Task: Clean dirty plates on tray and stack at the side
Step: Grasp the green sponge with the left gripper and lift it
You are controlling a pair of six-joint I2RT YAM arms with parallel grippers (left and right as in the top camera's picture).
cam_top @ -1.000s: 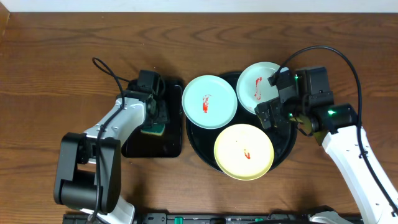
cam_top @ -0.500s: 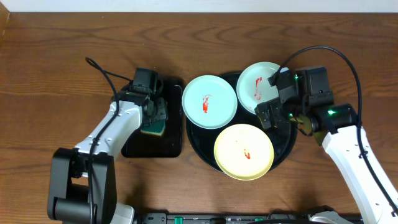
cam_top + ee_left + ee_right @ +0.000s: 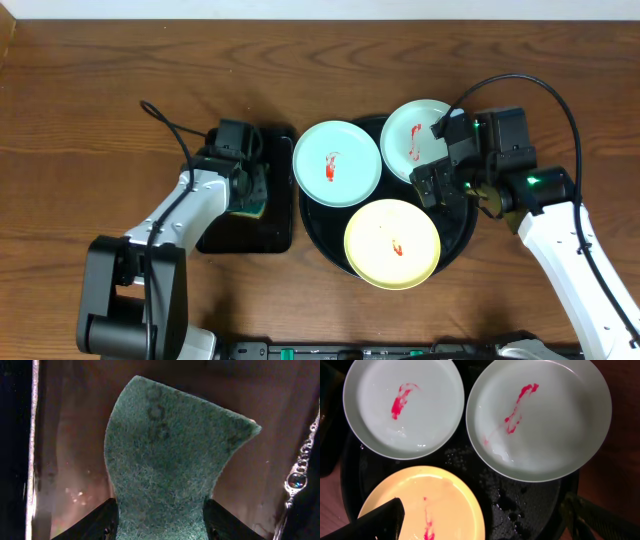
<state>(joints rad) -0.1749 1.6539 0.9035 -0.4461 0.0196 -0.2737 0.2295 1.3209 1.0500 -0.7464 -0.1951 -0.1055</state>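
Note:
Three plates lie on the round black tray (image 3: 462, 238): a pale mint plate (image 3: 336, 163) at its left, a second mint one (image 3: 415, 135) at the back, a pale yellow one (image 3: 392, 243) in front. Each bears a red smear. My right gripper (image 3: 487, 522) hangs open over the tray, above the gap between the yellow plate (image 3: 420, 505) and the right mint plate (image 3: 540, 415). My left gripper (image 3: 161, 520) is down in the rectangular tray, its fingers (image 3: 100, 522) pressed against both sides of a green sponge (image 3: 170, 450), which is pinched narrow between them.
The small rectangular black tray (image 3: 245, 232) with the sponge (image 3: 248, 208) lies just left of the round tray; its bottom is wet. Water drops sit on the round tray (image 3: 520, 505). Brown tabletop surrounds both, and a cable loops behind each arm.
The left jaws have narrowed onto the sponge and the left arm has shifted slightly. The right arm and the plates have not moved.

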